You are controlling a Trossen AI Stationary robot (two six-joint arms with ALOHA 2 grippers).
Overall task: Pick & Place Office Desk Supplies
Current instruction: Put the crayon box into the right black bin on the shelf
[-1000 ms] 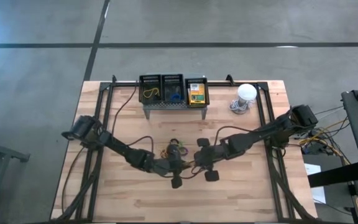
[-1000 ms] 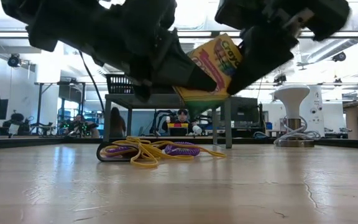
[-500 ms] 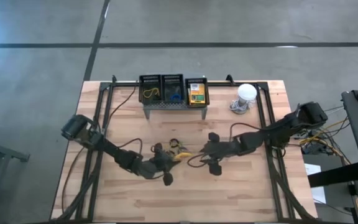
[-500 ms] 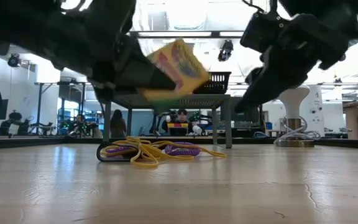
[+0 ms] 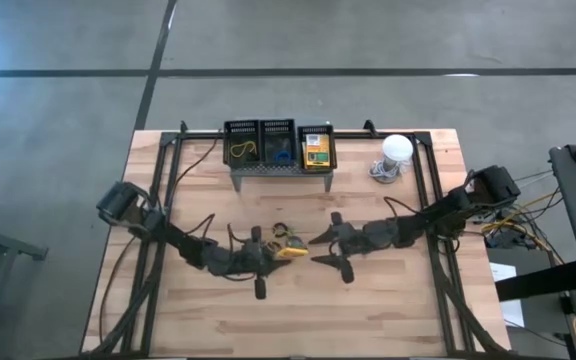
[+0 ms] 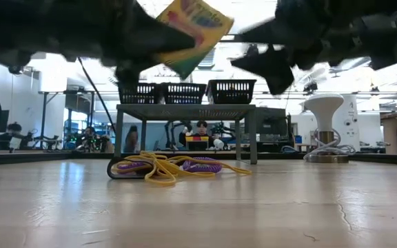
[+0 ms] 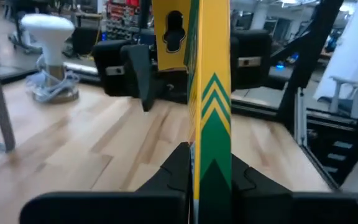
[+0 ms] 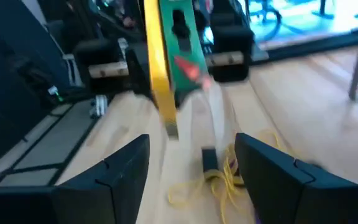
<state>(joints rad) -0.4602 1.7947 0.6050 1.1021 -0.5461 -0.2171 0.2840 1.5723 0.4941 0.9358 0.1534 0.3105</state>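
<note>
High view, frame centre: left gripper (image 5: 268, 257) pinches flat yellow-and-green cardboard crayon box (image 5: 290, 248) above table; right gripper (image 5: 320, 250) just beside, fingers spread, empty. Box looks light, stiff, crushable, smooth-faced; best held across broad faces near end.

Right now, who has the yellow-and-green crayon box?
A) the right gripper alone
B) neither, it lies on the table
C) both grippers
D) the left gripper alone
D: the left gripper is clamped on the crayon box in mid-air, while the right gripper stands open and clear of it.
</note>
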